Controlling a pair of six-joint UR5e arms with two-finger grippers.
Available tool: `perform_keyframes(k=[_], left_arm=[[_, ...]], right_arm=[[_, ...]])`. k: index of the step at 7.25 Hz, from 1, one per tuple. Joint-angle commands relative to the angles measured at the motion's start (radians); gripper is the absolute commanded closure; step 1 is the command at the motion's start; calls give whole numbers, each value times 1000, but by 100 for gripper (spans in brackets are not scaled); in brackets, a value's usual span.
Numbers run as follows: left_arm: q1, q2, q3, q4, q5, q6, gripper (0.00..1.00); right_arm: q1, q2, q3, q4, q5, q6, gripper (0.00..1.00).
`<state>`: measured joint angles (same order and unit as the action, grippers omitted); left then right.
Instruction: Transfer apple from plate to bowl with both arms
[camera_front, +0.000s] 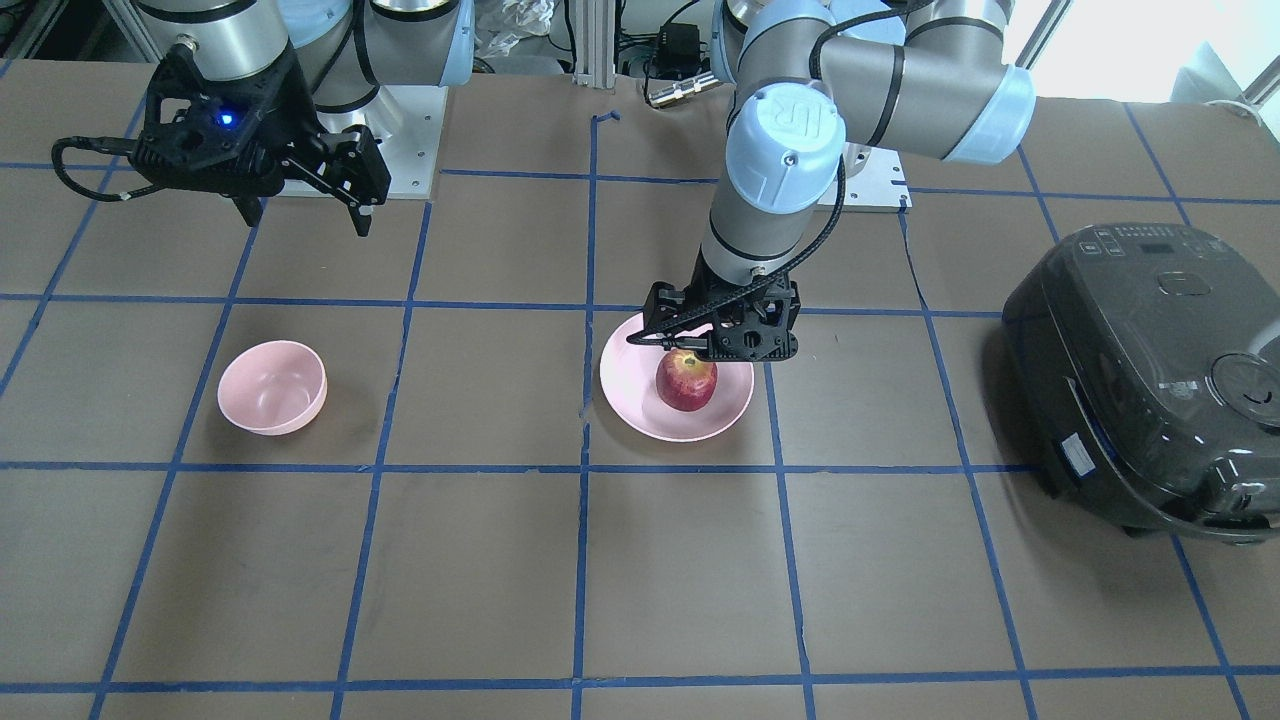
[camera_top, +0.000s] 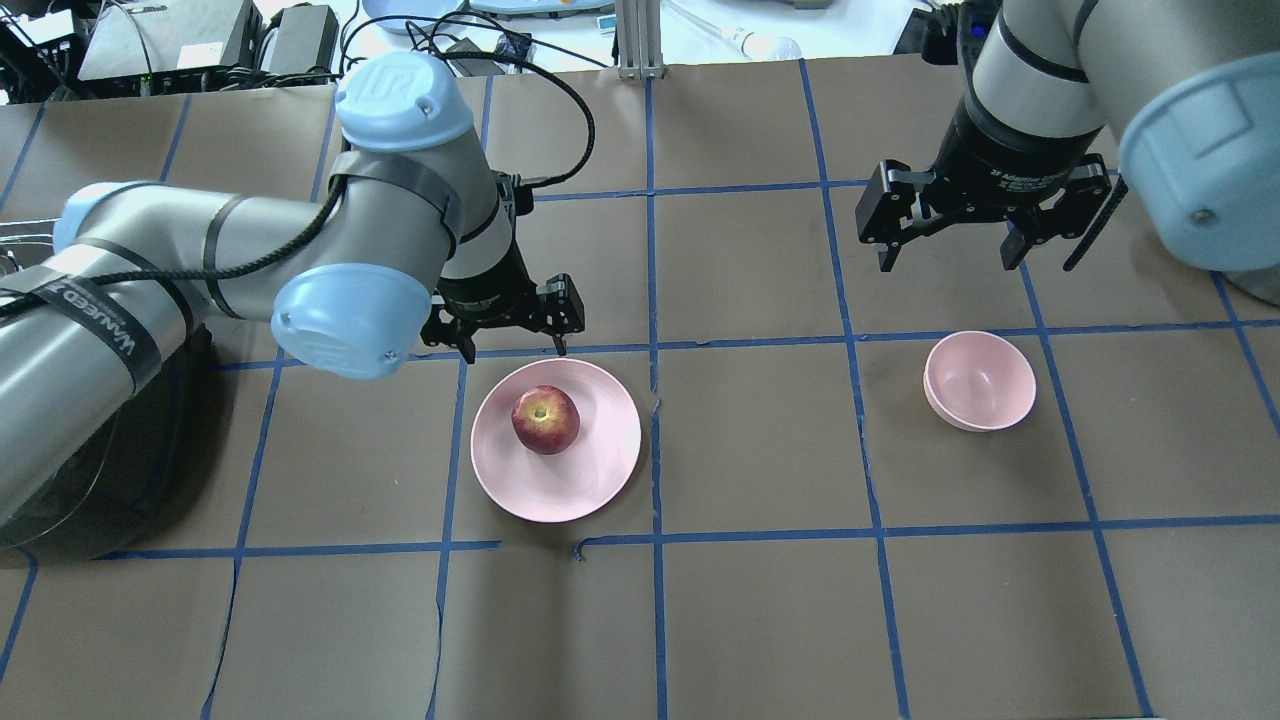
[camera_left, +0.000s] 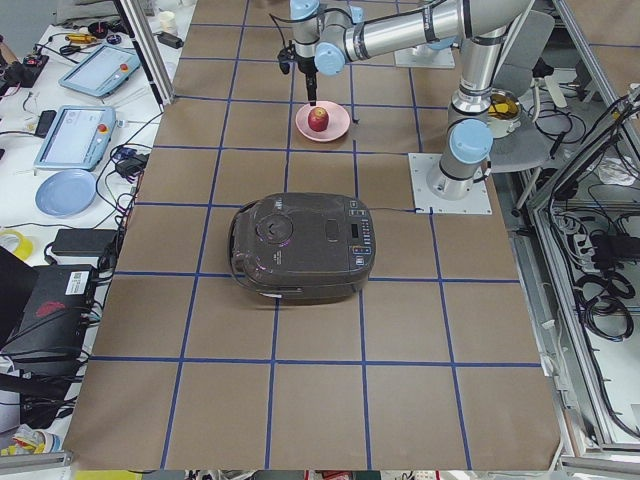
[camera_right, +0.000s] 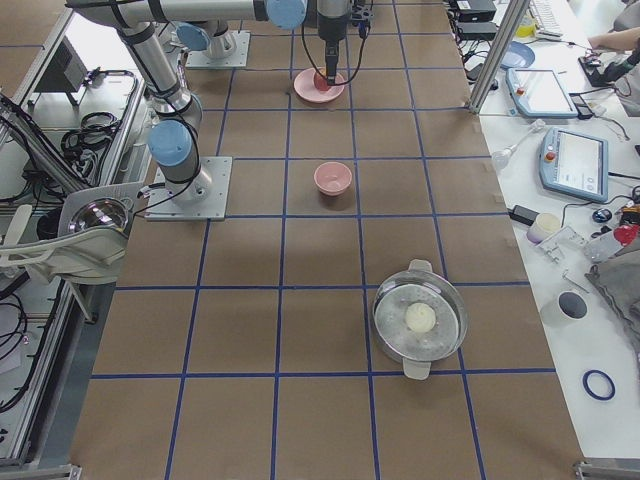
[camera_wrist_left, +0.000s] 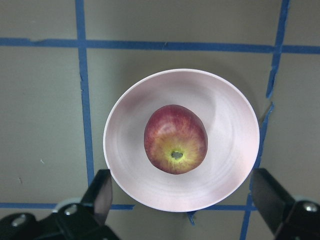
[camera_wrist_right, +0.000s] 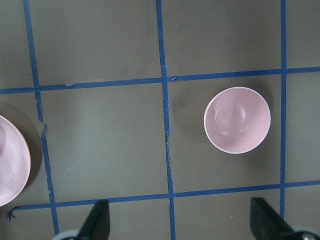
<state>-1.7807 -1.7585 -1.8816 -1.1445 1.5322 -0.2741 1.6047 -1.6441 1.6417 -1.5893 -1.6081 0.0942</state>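
The red apple (camera_front: 686, 380) (camera_top: 545, 419) (camera_wrist_left: 175, 139) sits stem-up on the wide pink plate (camera_front: 630, 405) (camera_top: 590, 485) (camera_wrist_left: 227, 112). My left gripper (camera_front: 718, 345) (camera_top: 513, 348) (camera_wrist_left: 180, 195) is open and empty. It hangs well above the plate, fingers pointing down, not touching the apple. The small deep pink bowl (camera_front: 272, 387) (camera_top: 980, 380) (camera_wrist_right: 237, 120) stands empty about two grid squares away. My right gripper (camera_front: 305, 225) (camera_top: 985, 262) (camera_wrist_right: 180, 210) is open and empty, raised high on the robot's side of the bowl.
A large dark rice cooker (camera_front: 1150, 380) (camera_left: 300, 245) stands off to the side of the plate on the robot's left. A steel pot with a glass lid (camera_right: 420, 322) stands beyond the bowl on the robot's right. Blue tape lines grid the brown table.
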Motion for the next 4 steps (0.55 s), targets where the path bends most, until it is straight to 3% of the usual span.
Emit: perform_keyframes(k=[1,4], left_arm=[[-11,-50,-42,68,0,-13,0],[-20,-93,-111,141,2,-11,0]], right_arm=[[-3,4,0,-38,-1,-5,0],[-11,4,0,-47,-1,-11,0]])
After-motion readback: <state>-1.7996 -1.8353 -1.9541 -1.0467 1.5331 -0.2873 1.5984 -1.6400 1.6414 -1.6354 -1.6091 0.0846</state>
